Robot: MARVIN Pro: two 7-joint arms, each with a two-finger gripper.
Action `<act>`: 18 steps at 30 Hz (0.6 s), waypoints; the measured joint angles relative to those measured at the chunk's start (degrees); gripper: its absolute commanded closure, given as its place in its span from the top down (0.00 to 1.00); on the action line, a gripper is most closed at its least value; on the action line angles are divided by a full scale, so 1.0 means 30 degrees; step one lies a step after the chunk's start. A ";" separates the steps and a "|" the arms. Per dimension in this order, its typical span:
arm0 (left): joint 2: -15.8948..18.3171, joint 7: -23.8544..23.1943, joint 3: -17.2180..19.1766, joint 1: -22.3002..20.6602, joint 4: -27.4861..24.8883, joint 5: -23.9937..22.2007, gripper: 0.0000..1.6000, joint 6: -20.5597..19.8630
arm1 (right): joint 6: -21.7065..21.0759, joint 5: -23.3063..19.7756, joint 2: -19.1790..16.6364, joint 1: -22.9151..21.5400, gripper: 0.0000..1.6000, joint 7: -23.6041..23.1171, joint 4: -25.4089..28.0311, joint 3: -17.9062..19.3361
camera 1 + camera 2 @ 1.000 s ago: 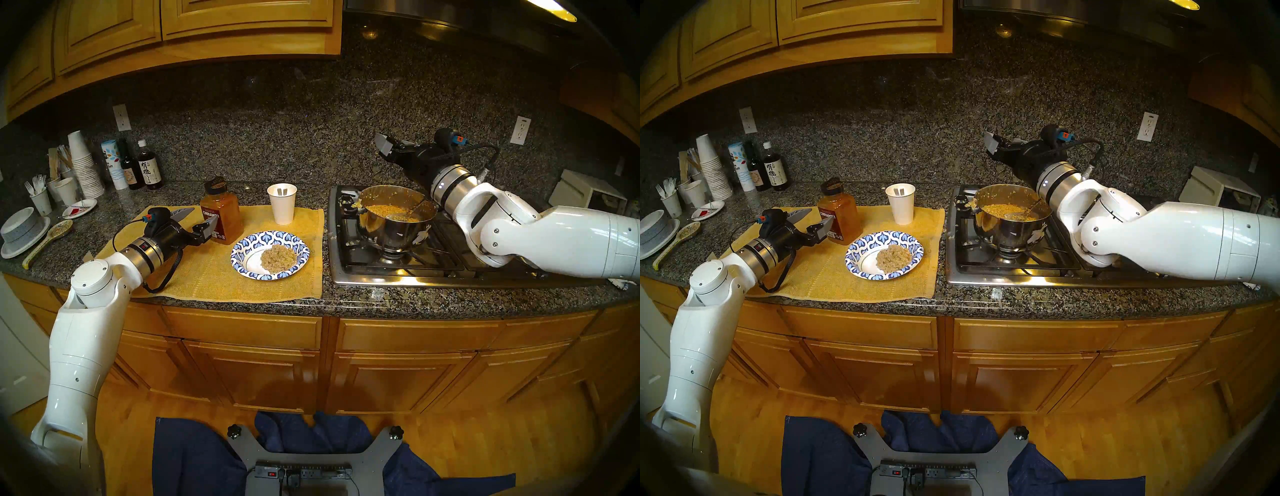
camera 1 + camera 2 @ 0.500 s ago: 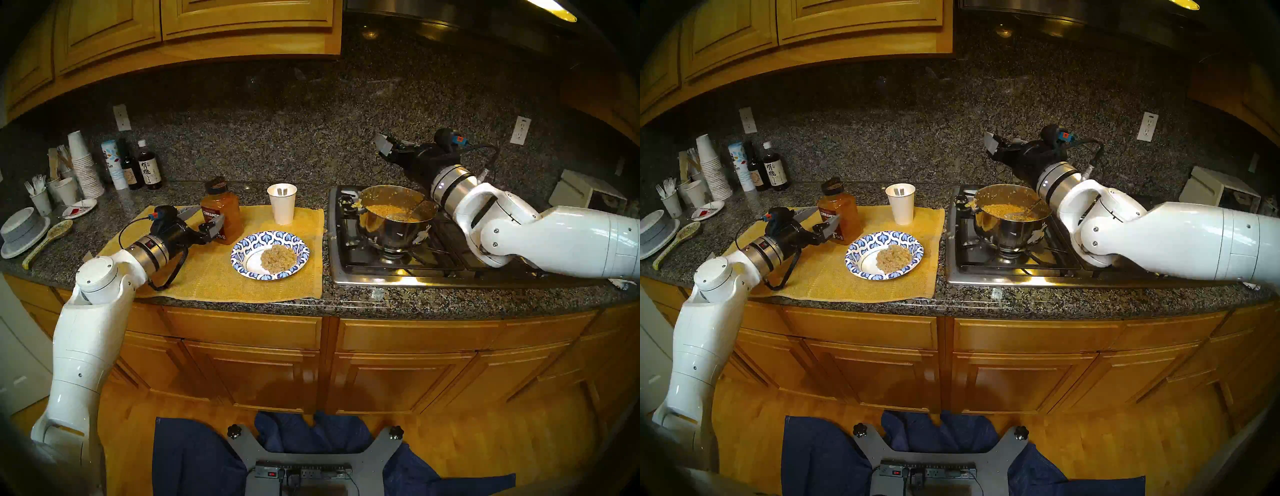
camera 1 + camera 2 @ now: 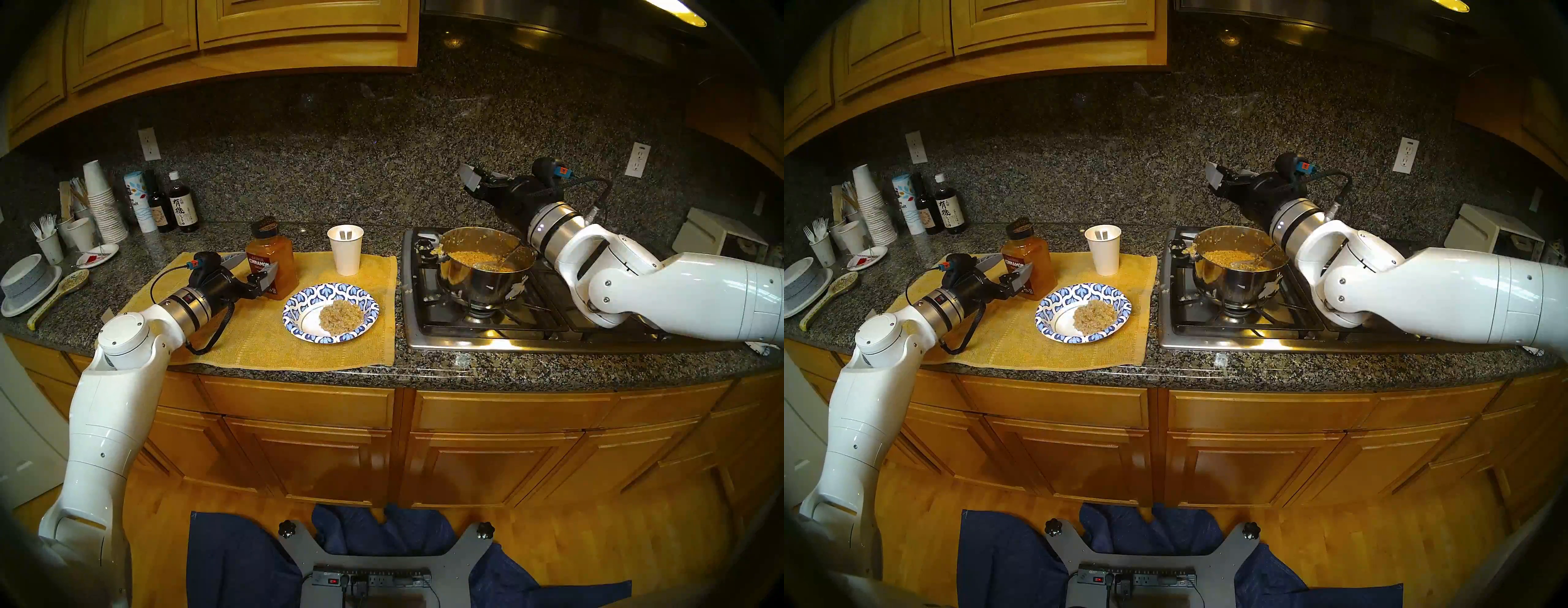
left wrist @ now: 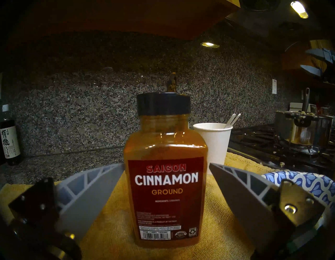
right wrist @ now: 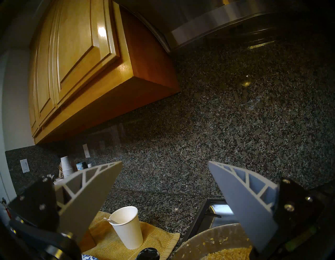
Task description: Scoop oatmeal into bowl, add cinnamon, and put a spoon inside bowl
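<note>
- The left arm reaches up from below the counter edge, bends at its white elbow and lays its forearm low and roughly level across the yellow cloth (image 3: 254, 339).
- The left gripper (image 3: 256, 269) points across the cloth at the cinnamon (image 3: 273, 263), which stands upright at the cloth's back edge.
- In the left wrist view that gripper (image 4: 165, 166) has its two grey fingers (image 4: 94, 183) spread wide, one on each side of the cinnamon (image 4: 165, 172) at label height. There is a clear gap on the right side. On the left the tip sits right at the bottle's edge, and contact cannot be judged from this angle. Nothing is gripped.
- The right arm comes in from the right over the stove (image 3: 488, 331), its wrist raised above and behind the pot (image 3: 483, 280).
- The right gripper (image 3: 473, 182) is angled slightly upward toward the granite backsplash. In the right wrist view its fingers (image 5: 94, 190) stand wide apart with nothing between them.
- The bowl (image 3: 330, 312) sits on the cloth just in front and to the right of the cinnamon, with a mound of oatmeal (image 3: 341, 317) on its right half.
- More oatmeal fills the pot, where a ladle (image 3: 505, 259) leans against the rim.
- A white paper cup (image 3: 346, 249) stands at the back of the cloth between cinnamon and stove. Two slim white handles rise from it, and one of them is the spoon (image 4: 233, 119).
</note>
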State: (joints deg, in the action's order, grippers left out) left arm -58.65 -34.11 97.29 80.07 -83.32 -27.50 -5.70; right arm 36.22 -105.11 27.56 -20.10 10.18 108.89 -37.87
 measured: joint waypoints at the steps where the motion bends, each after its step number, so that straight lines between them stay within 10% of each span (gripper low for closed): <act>1: -0.0001 0.0044 -0.0059 -0.0073 0.0097 0.0064 1.00 0.0013 | 0.0000 0.0000 0.0000 0.0000 1.00 0.0000 0.0000 0.0000; 18: 0.0009 0.0298 -0.0854 -0.1396 0.1141 0.0963 1.00 0.0073 | 0.0000 -0.0001 -0.0001 0.0000 1.00 -0.0014 -0.0003 -0.0006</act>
State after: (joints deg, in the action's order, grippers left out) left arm -58.63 -33.22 94.72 75.88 -79.89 -24.62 -5.48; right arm 36.22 -105.11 27.56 -20.10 10.14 108.88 -37.89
